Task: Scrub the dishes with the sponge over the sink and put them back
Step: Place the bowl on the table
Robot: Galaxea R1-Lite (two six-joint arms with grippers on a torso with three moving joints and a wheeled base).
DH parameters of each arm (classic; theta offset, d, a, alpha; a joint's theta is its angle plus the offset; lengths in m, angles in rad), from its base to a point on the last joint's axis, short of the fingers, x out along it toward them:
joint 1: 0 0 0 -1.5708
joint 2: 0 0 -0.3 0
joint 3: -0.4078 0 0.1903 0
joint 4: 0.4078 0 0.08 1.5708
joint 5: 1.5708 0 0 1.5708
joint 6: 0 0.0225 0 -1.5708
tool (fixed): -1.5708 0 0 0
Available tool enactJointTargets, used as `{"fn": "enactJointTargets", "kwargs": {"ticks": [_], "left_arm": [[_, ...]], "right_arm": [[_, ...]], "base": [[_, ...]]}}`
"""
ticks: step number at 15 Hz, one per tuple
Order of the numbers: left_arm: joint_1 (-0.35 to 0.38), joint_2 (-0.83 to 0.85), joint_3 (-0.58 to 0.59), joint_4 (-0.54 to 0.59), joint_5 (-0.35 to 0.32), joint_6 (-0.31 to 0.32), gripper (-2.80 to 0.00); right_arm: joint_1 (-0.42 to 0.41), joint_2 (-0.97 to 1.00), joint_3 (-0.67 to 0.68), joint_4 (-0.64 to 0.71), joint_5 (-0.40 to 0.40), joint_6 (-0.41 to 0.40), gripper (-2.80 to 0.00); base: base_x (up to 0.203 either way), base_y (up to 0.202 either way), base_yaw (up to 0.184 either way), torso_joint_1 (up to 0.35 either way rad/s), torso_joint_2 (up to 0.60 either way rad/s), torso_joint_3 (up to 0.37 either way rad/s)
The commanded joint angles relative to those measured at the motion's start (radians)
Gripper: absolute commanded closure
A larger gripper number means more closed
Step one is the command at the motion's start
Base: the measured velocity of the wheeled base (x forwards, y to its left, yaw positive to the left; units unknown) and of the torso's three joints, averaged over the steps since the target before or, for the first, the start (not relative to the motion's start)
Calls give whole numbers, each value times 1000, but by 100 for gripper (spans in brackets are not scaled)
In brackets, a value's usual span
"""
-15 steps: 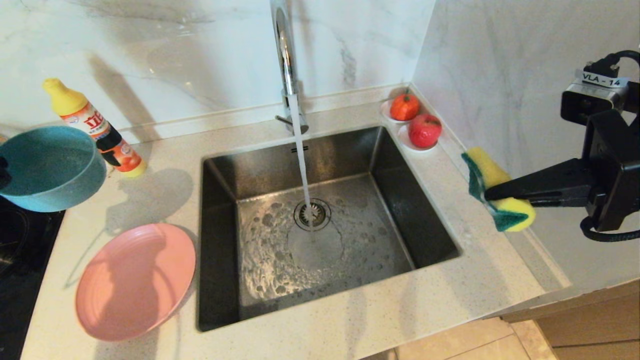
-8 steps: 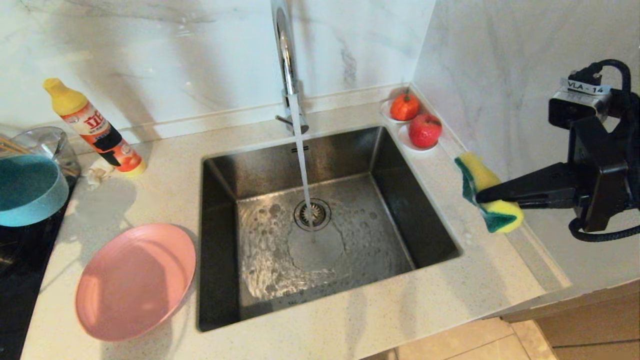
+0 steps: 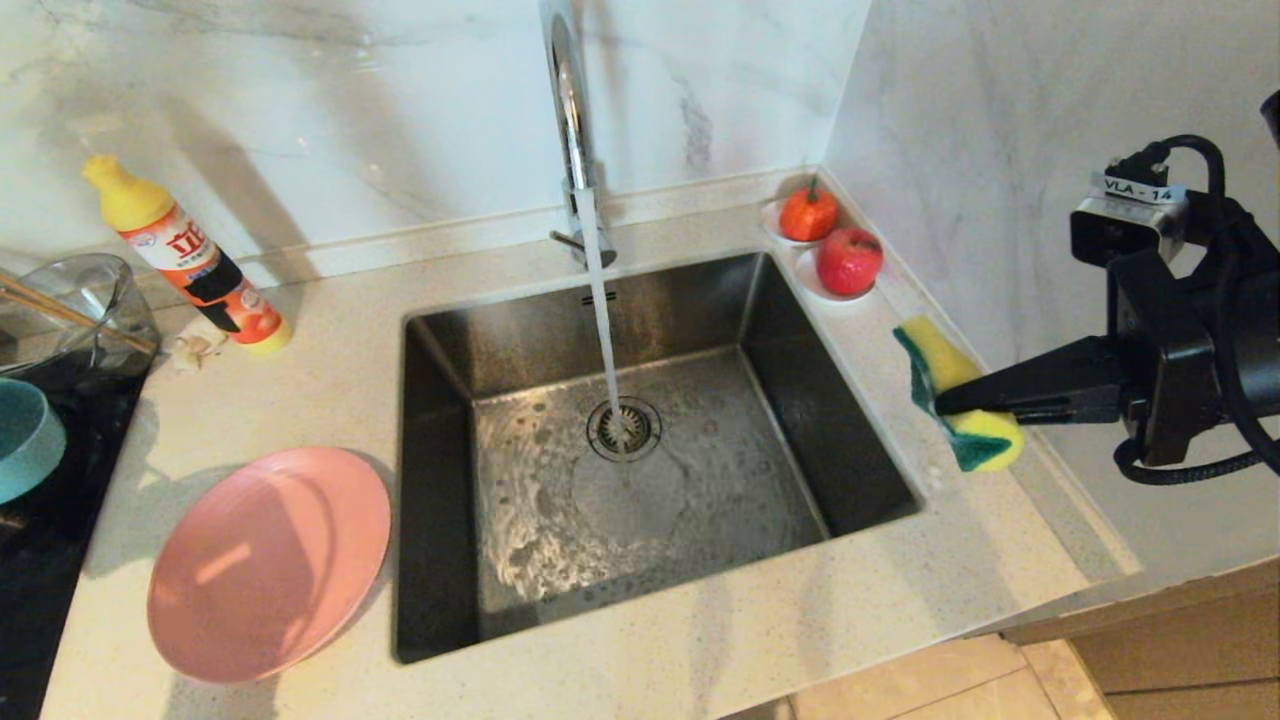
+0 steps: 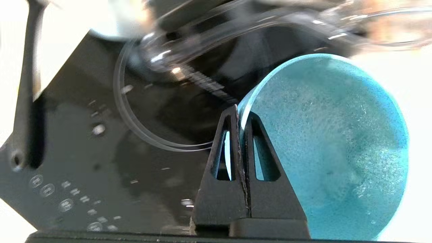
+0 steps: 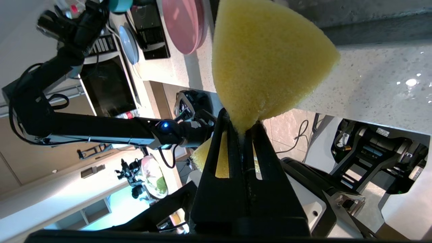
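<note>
Head view, sink (image 3: pixel 560 300): sitting in the middle of the tabletop (image 3: pixel 330 380), with water running from the tap (image 3: pixel 572 110) onto the drain strainer (image 3: pixel 623 428).
Head view, plate (image 3: pixel 268 562): lying flat on the tabletop just left of the sink.
Head view, bowl (image 3: pixel 22 438): showing only as a teal edge at the far left, over the black cooktop (image 3: pixel 40 560).
Head view, right gripper (image 3: pixel 945 402): reaching in from the right, jaws clenching the sponge (image 3: pixel 958 392) at its middle, above the tabletop just right of the sink.
Head view, others: a detergent bottle (image 3: pixel 190 258) standing behind the plate, a glass bowl (image 3: pixel 75 310) at far left, 2 red fruits (image 3: pixel 848 260) on small dishes in the back right corner.
Left wrist view, left gripper (image 4: pixel 238 114): jaws pinching the bowl's rim, holding the bowl (image 4: pixel 324 145) roughly upright over the cooktop (image 4: pixel 101 148).
Right wrist view, sponge (image 5: pixel 266 64): bulging yellow out of the clenched jaws of the right gripper (image 5: pixel 242 126), with the plate (image 5: pixel 184 23) lying well beyond.
</note>
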Motion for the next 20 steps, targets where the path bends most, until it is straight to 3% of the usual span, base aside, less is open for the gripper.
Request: {"fn": "enactJointTargets", "kwargs": {"ticks": [1,6,12,19,20], "left_arm": [[33,61,3,-5,-16,0,0],[63,132,-1,-5,-58,-5,0],[89,241,-11,-98,-62,-8,0],[101,252,-31,-97,-60,-4,0],[101,252,-30,-97,-60,-4,-93]], "right_arm": [[1,4,0,2,4,2,0],[1,6,7,1,7,2,0],[1,15,12,-1,9,1,0],[1,21,14,0,9,-8,0],[1,21,14,0,9,-8,0]], "base": [[0,0,0,0,0,0],[0,0,0,0,0,0],[0,0,0,0,0,0],[0,0,0,0,0,0],[0,0,0,0,0,0]]}}
